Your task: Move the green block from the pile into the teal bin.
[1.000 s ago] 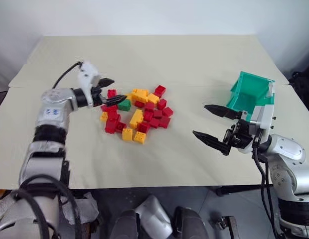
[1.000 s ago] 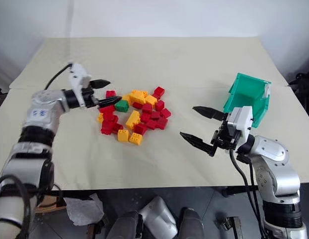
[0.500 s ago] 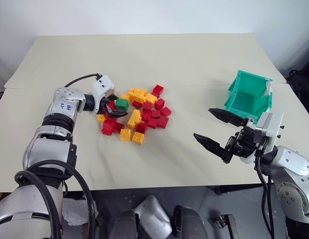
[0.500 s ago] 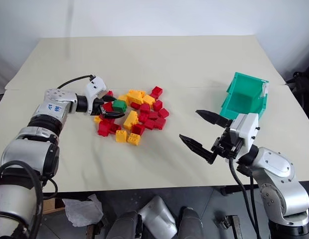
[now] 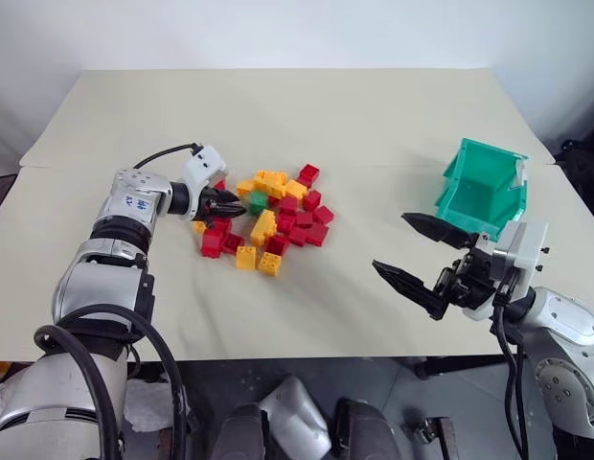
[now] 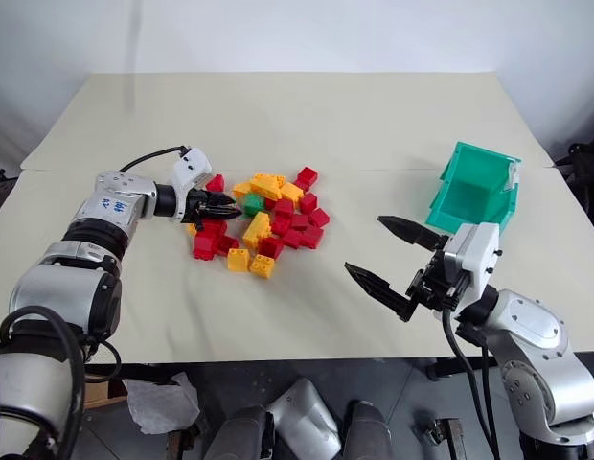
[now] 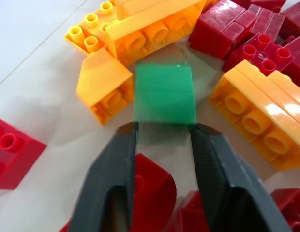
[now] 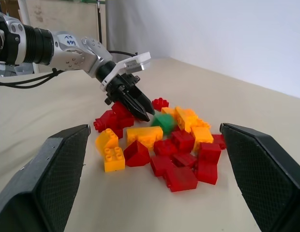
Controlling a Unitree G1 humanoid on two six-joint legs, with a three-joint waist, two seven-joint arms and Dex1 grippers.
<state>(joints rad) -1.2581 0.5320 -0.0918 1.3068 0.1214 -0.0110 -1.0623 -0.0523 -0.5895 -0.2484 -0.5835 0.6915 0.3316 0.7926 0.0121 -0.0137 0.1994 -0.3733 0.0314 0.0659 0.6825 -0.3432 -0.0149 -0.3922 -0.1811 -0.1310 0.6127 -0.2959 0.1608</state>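
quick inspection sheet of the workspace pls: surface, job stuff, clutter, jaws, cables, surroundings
surface: beige table, flat
job's things: green block at the left side of the pile of red and yellow bricks; teal bin at right, no brick seen inside
clutter: nothing seen
grippers: left gripper jaws closing, tips at the green block, grip unclear; right gripper jaws open, holding nothing
cables: black cable looping over left wrist
surroundings: white wall; crumpled paper on floor
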